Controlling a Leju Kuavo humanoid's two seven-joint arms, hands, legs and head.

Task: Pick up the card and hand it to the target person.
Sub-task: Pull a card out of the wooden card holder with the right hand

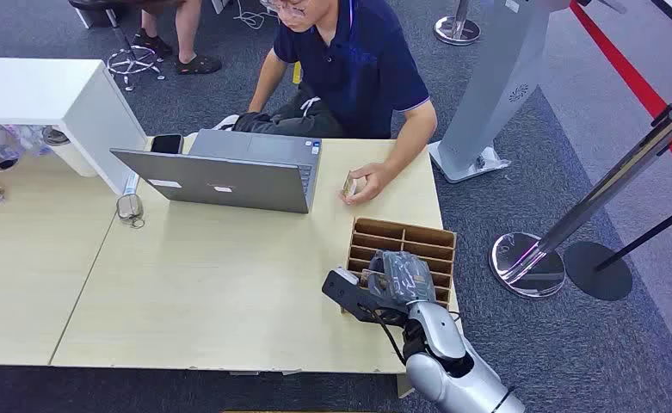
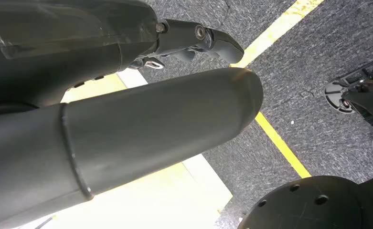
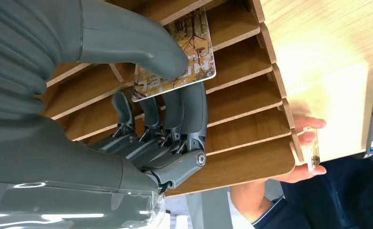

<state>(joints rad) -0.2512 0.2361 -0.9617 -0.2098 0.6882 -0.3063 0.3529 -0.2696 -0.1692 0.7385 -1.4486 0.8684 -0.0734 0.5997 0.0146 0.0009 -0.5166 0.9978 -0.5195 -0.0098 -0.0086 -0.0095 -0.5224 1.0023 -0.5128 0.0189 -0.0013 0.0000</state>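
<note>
A card [image 3: 189, 52] printed with autumn trees stands in a slot of the brown wooden slotted holder [image 3: 251, 95]. My right hand [image 3: 141, 95] pinches it, thumb on its printed face and dark fingers [image 3: 184, 112] behind it. From the head view, my right hand [image 1: 392, 280] sits over the holder [image 1: 418, 237] near the table's front right corner, hiding the card. The person [image 1: 349, 60] in a dark blue shirt sits across the table; their hand [image 1: 366, 182] rests just beyond the holder with a small clear object [image 3: 312, 150] in it. My left hand [image 2: 127, 133] hangs over the floor, holding nothing.
An open grey laptop [image 1: 229, 172] stands mid-table before the person, a phone [image 1: 167, 143] behind it and a small grey object [image 1: 129, 206] to its left. A white box [image 1: 48, 90] sits at the far left. A stanchion base [image 1: 528, 262] stands on the carpet right of the table.
</note>
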